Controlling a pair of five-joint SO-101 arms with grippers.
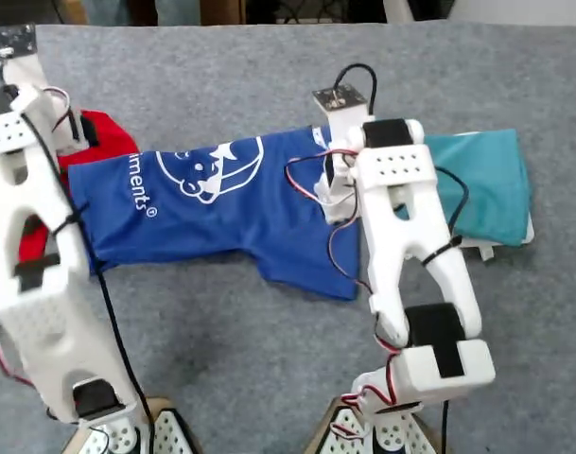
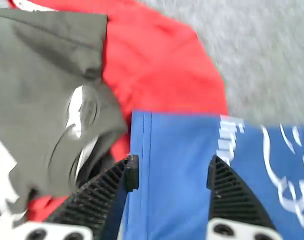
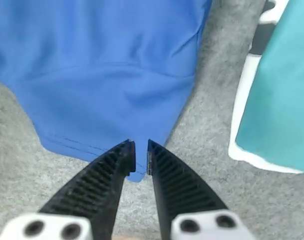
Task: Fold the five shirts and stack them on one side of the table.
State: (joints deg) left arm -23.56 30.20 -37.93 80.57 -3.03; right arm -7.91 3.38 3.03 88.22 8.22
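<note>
**blue shirt folded in half lengthwise, one claw above its sleeve**

we see a blue t-shirt with white print (image 1: 202,203) (image 2: 181,150) (image 3: 107,60) lying flat and folded in half lengthwise across the middle of the grey felt-covered tabletop (image 1: 221,350). its hem end lies toward the left arm and its sleeves toward the right arm.

the left claw (image 2: 171,175) is released, its jaws spread wide just above the blue hem edge. beside that edge we make out a red shirt (image 1: 103,137) (image 2: 161,65), partly covered by the blue one. an olive-grey shirt (image 2: 47,75) lies crumpled on top of the red.

the right claw (image 3: 141,152) is clenched almost fully. its tips hover empty above the hem of the blue sleeve, and the sleeve rests on the tabletop.

on the right side of the tabletop sits a folded teal shirt (image 1: 481,180) (image 3: 281,90). it lies on a white cloth (image 1: 481,248) (image 3: 244,100) whose edge peeks out beneath it, near the blue sleeve but apart from it.
</note>
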